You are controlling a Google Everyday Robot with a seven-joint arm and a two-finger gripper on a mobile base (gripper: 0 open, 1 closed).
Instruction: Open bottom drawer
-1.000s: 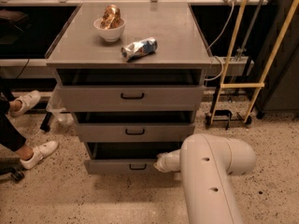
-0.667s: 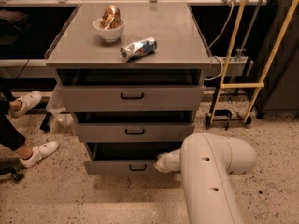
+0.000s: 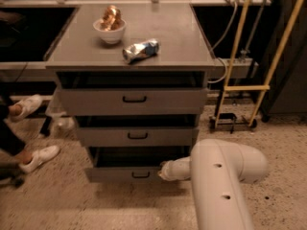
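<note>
Gripper (image 3: 167, 170) is low at the right end of the bottom drawer (image 3: 110, 174), lowest in the cabinet (image 3: 96, 102). Handle (image 3: 140, 175) is just beside it at 9 o'clock. Can't tell if its grip is closed. Pull probably goes toward 6 o'clock.

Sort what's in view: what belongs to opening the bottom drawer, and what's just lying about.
Job in hand:
bottom drawer
its black handle
gripper, at the drawer front, just right of the handle

Lying about:
white bowl and crumpled packet on the cabinet top
white shoe on the floor
</note>
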